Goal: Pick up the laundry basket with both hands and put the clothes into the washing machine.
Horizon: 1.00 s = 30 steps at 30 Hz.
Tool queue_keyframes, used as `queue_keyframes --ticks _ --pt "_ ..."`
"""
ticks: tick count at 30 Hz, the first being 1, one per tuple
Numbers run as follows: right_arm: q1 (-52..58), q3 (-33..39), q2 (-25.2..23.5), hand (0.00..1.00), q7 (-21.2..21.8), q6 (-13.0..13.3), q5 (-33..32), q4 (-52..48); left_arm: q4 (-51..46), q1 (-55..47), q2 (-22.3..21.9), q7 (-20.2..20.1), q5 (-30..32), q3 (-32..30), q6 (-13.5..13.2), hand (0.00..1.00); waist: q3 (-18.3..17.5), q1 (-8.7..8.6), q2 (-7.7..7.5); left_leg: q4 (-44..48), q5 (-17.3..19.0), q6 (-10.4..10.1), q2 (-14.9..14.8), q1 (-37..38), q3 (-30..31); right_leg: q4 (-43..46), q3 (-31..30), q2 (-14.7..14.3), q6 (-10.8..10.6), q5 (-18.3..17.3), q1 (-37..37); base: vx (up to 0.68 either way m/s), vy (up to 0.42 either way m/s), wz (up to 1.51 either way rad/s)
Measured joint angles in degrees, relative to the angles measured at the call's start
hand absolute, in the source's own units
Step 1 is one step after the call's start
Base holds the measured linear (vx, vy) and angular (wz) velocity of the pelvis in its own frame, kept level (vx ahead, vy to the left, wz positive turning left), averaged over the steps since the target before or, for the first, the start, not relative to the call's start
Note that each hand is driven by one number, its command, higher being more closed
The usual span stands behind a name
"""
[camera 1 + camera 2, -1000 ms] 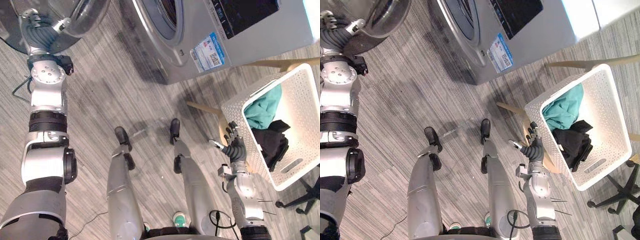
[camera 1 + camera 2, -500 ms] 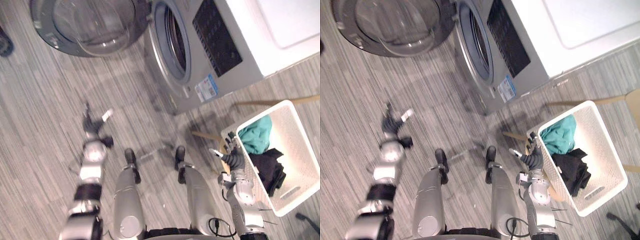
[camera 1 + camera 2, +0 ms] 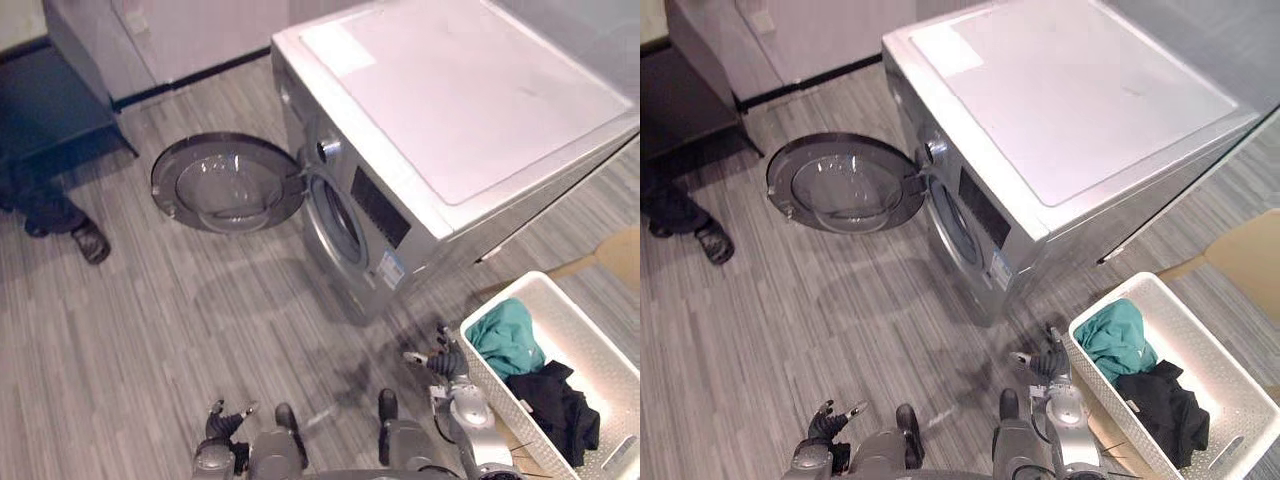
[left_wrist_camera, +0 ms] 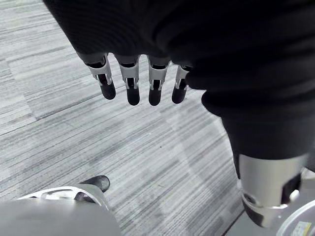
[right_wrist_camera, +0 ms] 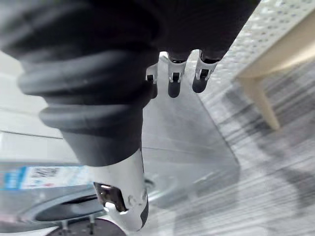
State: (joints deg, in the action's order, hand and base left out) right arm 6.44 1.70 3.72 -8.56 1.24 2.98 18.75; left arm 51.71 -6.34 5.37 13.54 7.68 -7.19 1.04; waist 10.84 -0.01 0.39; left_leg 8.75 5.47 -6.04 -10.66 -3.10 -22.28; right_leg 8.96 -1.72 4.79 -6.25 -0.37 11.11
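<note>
Head views: the whole picture has shifted since a second ago, so the camera has lifted rather than the things moved. The washing machine (image 3: 440, 130) now spans centre to 2 o'clock, with its round door (image 3: 228, 187) swung wide open at 10 o'clock. The laundry basket (image 3: 585, 325) stands at 4 o'clock, not yet lifted, and a teal garment (image 3: 505, 340) and a black garment (image 3: 555, 405) lie inside it. The real change is the left hand (image 3: 222, 423). It was out by the door at 11 o'clock and now is drawn back at 7 o'clock, well apart from the basket. The right hand (image 3: 447, 362) stays at 5 o'clock, just beside the basket's near corner; I cannot tell whether it touches.

Left wrist view: the fingers (image 4: 128, 83) are straight and apart over bare floor (image 4: 147, 147), holding nothing.

Right wrist view: the fingers (image 5: 175, 81) are relaxed and apart, empty. The basket's perforated wall and a pale wooden leg (image 5: 260, 93) lie just past them.

The door seems dealt with. The right hand likely needs to cross to the basket's far side before a two-handed lift.
</note>
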Motion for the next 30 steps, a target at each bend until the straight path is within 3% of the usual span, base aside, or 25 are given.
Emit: queue_keyframes --ticks 2,4,5,6,7,8,9,10,12,13,14,15,16,17,19,21,23,24,25,27,30 --pt "-0.7 -0.7 0.0 0.00 0.1 0.3 0.3 -2.3 1.4 -0.4 0.3 -0.3 1.5 -0.1 0.1 0.00 -0.7 -0.09 -0.32 -1.3 0.0 0.0 -0.3 2.8 -4.8 -1.9 -2.5 -1.1 0.3 2.6 -0.2 0.00 0.037 -1.18" --pt "-1.5 -1.8 0.3 0.00 0.0 0.4 1.4 -3.9 2.4 -0.5 0.4 -1.1 2.2 -0.1 0.1 0.00 -0.7 -0.29 -0.32 -2.1 0.1 -0.1 -0.8 4.7 -8.7 -3.9 0.6 -2.0 1.9 5.8 0.1 -0.04 -0.005 -1.28" --pt "-1.9 -2.6 0.2 0.00 0.1 0.5 1.9 -5.6 2.5 -0.8 0.6 -1.2 2.8 -0.2 0.3 0.00 -0.8 -0.71 -0.63 -2.2 0.3 -0.1 -1.6 5.7 -12.2 -6.0 8.8 -1.5 6.3 5.4 0.4 -0.08 -0.028 -1.29" --pt "-2.0 -2.5 0.4 0.00 0.1 0.8 2.0 -6.8 2.5 -1.0 0.2 -1.3 3.5 -0.2 0.6 0.00 -0.7 -1.03 0.06 -2.5 0.9 -0.3 -2.1 6.9 -15.4 -5.0 19.7 0.4 10.2 2.4 0.2 -0.09 -0.008 -1.38" --pt "-2.1 -2.5 0.4 0.00 0.1 0.9 2.0 -6.8 2.6 -1.3 0.2 -1.3 4.0 -0.2 0.9 0.00 -0.8 -0.72 0.32 -2.7 1.3 -0.3 -2.7 7.7 -17.1 -3.9 25.8 1.6 11.6 1.4 -0.3 -0.08 -0.036 -1.59" --pt "-2.3 -2.5 0.1 0.00 0.1 1.0 2.0 -7.0 3.3 -1.7 0.3 -1.5 4.4 -0.1 1.0 0.00 -0.7 -0.59 0.46 -2.7 1.6 -0.8 -3.4 9.2 -20.6 -0.5 34.4 4.7 11.7 1.2 0.1 -0.04 -0.055 -1.57" --pt "-1.6 -2.2 0.2 0.00 -0.1 1.2 2.0 -8.5 4.4 -1.6 0.6 -2.1 4.5 0.2 1.2 0.00 -1.2 -0.85 -0.88 -1.7 2.6 -1.9 -3.1 10.2 -23.1 3.0 38.2 6.9 10.8 1.1 0.8 -0.01 -0.087 -1.40" --pt "-1.0 -2.1 0.3 0.00 -0.1 1.3 2.0 -9.6 4.5 -1.5 0.8 -2.3 4.5 0.3 1.3 0.00 -1.2 -0.93 -1.05 -1.1 3.0 -2.4 -3.2 10.7 -23.9 3.9 37.7 7.0 10.4 1.4 1.3 0.03 -0.119 -1.03" --pt "1.1 -2.1 1.8 0.00 -0.2 2.1 2.0 -13.4 4.6 -1.5 0.1 -2.4 5.7 0.3 1.3 0.00 -1.1 -2.54 0.39 1.7 5.9 -5.0 -5.6 11.6 -26.3 5.6 35.5 5.2 8.8 0.6 2.4 0.07 -0.146 -0.94" --pt "2.2 -2.5 3.3 0.00 -0.2 2.5 2.0 -15.2 4.7 -1.8 -1.3 -2.4 6.1 0.4 1.2 0.00 -1.3 -2.45 2.35 4.7 7.2 -7.3 -8.8 12.2 -29.3 6.8 34.4 3.3 9.7 -0.5 2.8 0.14 -0.142 -1.14" --pt "2.7 -2.8 4.1 0.00 -0.2 2.9 2.1 -16.1 4.6 -2.5 -1.9 -2.3 6.3 0.3 1.0 0.00 -1.5 -2.27 3.34 10.9 8.0 -7.3 -11.3 12.4 -29.8 10.7 33.6 3.1 9.4 -3.4 3.5 0.19 -0.129 -1.16" --pt "2.5 -2.8 4.1 0.00 -0.4 3.0 2.1 -15.9 4.5 -2.5 -1.5 -2.3 6.4 0.3 0.8 0.00 -1.4 -2.01 3.19 17.3 8.1 -6.7 -13.4 11.7 -27.7 12.3 31.8 3.2 9.6 -5.1 4.3 0.20 -0.178 -1.33" --pt "1.8 -2.4 4.3 0.00 -0.9 2.7 2.1 -15.7 4.5 -2.5 -0.7 -2.3 5.8 0.6 0.7 0.00 -1.3 -1.03 3.20 31.1 4.6 1.6 -16.2 4.9 -16.0 11.3 27.9 1.4 9.9 -5.7 4.1 0.15 -0.134 -1.23" --pt "1.4 -2.4 4.6 0.00 -1.3 2.8 2.2 -15.8 4.4 -2.4 -0.8 -2.3 5.6 0.8 0.6 0.00 -1.0 -0.75 2.97 34.5 5.4 1.1 -15.5 1.7 -10.6 10.1 26.9 0.9 10.3 -5.5 3.9 0.14 -0.106 -1.29" --pt "0.3 -1.4 5.4 0.00 -1.8 2.6 2.7 -15.7 4.4 -2.4 -0.9 -2.3 4.2 1.6 -0.3 0.00 0.3 -0.55 3.96 36.9 10.4 0.0 -9.8 -5.5 3.2 7.4 23.3 0.0 11.1 -4.9 1.6 0.21 0.002 -0.96" --pt "1.4 -0.8 5.8 0.00 -1.8 2.5 4.4 -15.7 4.4 -2.7 -0.8 -2.3 3.1 2.6 -0.6 0.00 0.5 0.76 3.81 29.7 11.2 -0.1 -4.8 -7.5 11.1 6.6 20.4 -0.9 11.1 -4.9 -0.5 0.26 0.037 -0.92" --pt "0.9 -0.2 6.2 0.00 -2.6 2.4 6.1 -15.5 3.8 -2.6 -0.7 -2.3 3.0 2.5 -0.7 0.00 0.8 1.22 3.58 15.6 10.7 -0.8 -0.1 -8.9 20.2 5.8 16.9 -2.0 9.8 -4.7 -1.9 0.29 0.110 -1.11" --pt "0.4 0.0 6.4 0.00 -2.9 2.3 7.0 -15.0 3.8 -2.7 -0.9 -2.3 2.8 2.5 -0.7 0.00 0.6 1.41 3.98 9.8 5.3 -2.1 0.8 -8.6 21.8 5.8 14.9 -2.9 8.5 -4.4 -2.1 0.24 0.134 -1.15" --pt "0.4 0.1 6.7 0.00 -3.0 2.2 7.3 -14.9 3.8 -2.8 -1.0 -2.3 2.5 2.5 -0.7 0.00 0.5 1.65 4.11 9.0 1.3 -1.3 0.9 -7.8 21.8 5.6 13.7 -3.4 8.0 -4.4 -2.4 0.20 0.108 -0.90" --pt "0.8 0.8 6.9 0.00 -3.3 2.2 8.7 -14.8 3.8 -2.2 0.0 -2.3 1.9 2.5 -0.3 0.00 0.9 0.63 2.84 7.7 1.9 -0.4 2.3 -5.9 20.7 1.8 12.6 -2.6 5.9 -3.2 -5.0 0.24 0.121 -0.29" --pt "0.8 2.8 8.2 0.00 -3.5 2.1 8.9 -14.6 2.8 -1.4 0.4 -2.3 1.9 2.7 -0.3 0.00 1.1 0.91 2.25 5.7 1.6 0.2 4.6 -4.1 20.6 -1.5 12.7 -0.5 4.1 -2.2 -7.6 0.24 0.185 0.16"
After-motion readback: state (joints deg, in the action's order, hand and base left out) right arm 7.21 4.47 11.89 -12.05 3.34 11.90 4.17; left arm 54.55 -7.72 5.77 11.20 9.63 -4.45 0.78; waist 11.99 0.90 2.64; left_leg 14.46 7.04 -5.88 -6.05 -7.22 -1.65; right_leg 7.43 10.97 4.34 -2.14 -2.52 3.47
